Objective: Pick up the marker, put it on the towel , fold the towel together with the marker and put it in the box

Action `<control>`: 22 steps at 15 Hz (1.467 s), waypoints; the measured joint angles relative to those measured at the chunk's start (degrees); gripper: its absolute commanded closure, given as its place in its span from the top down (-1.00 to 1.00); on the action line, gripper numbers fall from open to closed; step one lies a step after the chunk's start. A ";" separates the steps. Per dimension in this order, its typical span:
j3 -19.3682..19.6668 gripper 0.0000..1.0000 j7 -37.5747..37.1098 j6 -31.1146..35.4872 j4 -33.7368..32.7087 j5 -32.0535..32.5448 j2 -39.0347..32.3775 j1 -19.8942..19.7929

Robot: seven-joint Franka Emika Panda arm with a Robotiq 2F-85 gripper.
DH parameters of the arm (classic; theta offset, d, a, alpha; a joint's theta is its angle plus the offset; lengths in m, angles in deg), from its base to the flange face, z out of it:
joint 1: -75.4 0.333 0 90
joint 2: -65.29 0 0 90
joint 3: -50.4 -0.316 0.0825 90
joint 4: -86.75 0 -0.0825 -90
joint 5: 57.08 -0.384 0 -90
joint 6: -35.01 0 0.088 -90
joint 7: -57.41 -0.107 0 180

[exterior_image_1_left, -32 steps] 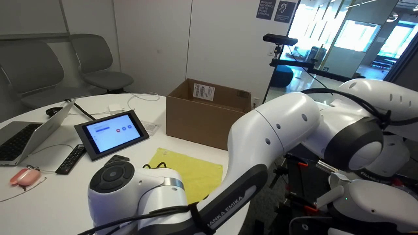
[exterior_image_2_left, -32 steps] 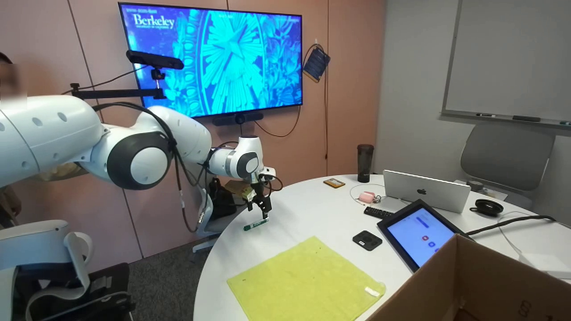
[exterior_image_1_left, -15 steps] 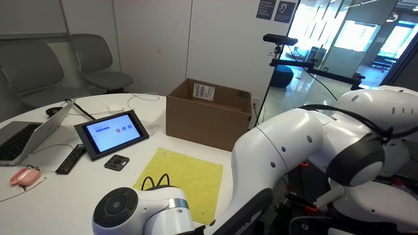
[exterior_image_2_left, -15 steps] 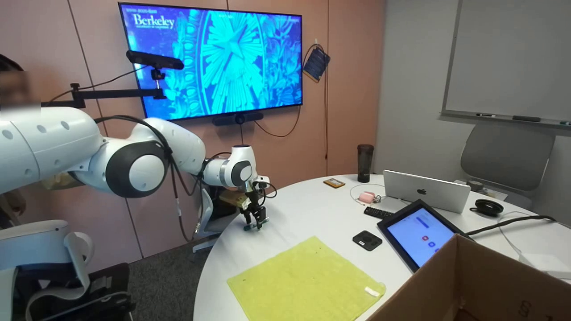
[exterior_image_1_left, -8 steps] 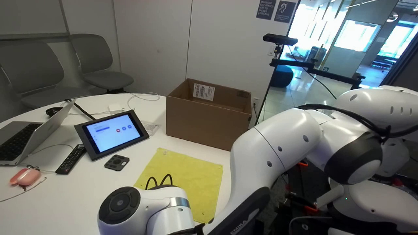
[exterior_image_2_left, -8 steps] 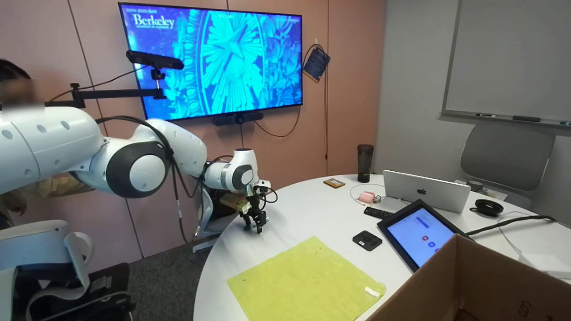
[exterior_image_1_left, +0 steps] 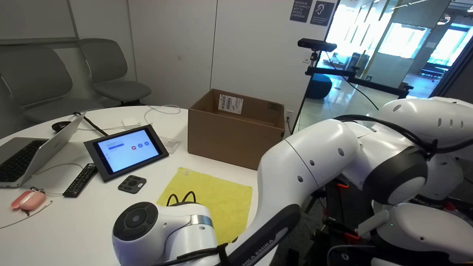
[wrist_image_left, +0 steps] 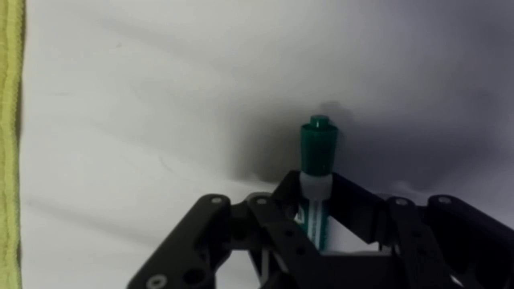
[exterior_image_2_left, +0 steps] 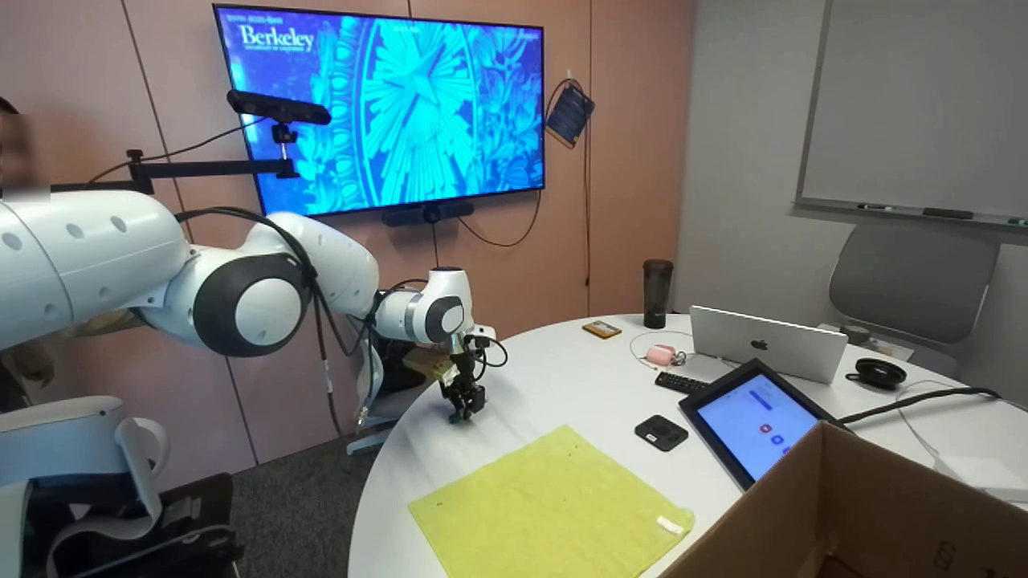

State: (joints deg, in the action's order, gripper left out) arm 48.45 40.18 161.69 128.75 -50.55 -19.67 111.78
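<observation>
The green marker points its capped end away from the palm in the wrist view. Both fingers of my gripper press against its sides, just behind the cap, at the pale band. Part of the barrel is hidden by the gripper. In an exterior view the gripper is low at the table's far edge, covering most of the marker. A yellow-green towel lies flat on the table, a short way from the gripper; its edge shows at the wrist view's left. The brown cardboard box stands with its top open beyond the towel.
Near the towel are a black puck-like device, a tilted tablet and a remote. A laptop, a pink earbud case and cables are further off. The round table's edge runs close to the gripper.
My gripper came down over the marker, and its fingers have closed on it within the last half second. It has shifted slightly rightward in an exterior view. Towel and box stay put.
</observation>
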 measured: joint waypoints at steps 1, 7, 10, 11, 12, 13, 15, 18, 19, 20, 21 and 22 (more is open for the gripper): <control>0.00 -0.74 0.02 -0.18 -0.06 0.00 0.00 0.00; 0.16 -0.74 2.34 -6.43 -1.95 0.11 0.99 -0.35; 0.54 -0.74 4.85 -10.17 -1.95 0.28 3.79 -1.08; 0.69 -0.74 5.55 -11.18 -1.89 0.30 4.93 -1.48; 0.84 -0.74 6.19 -12.16 -1.77 0.31 6.14 -1.94; 0.94 -0.74 6.87 -13.06 -1.56 0.31 7.37 -2.52; 1.08 -0.74 8.04 -14.25 -0.57 0.31 10.00 -4.00; 1.23 -0.74 9.46 -14.85 2.94 0.31 14.15 -6.68; 1.27 -0.74 9.64 -14.84 4.72 0.31 15.60 -7.60; 1.31 -0.74 9.72 -14.78 6.83 0.31 17.10 -8.49; 1.33 -0.74 9.86 -14.72 9.05 0.31 18.59 -9.35; 1.33 -0.74 10.04 -14.61 11.45 0.31 20.14 -10.21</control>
State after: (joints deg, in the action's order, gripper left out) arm 49.78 50.21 147.08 140.20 -50.24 0.48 101.57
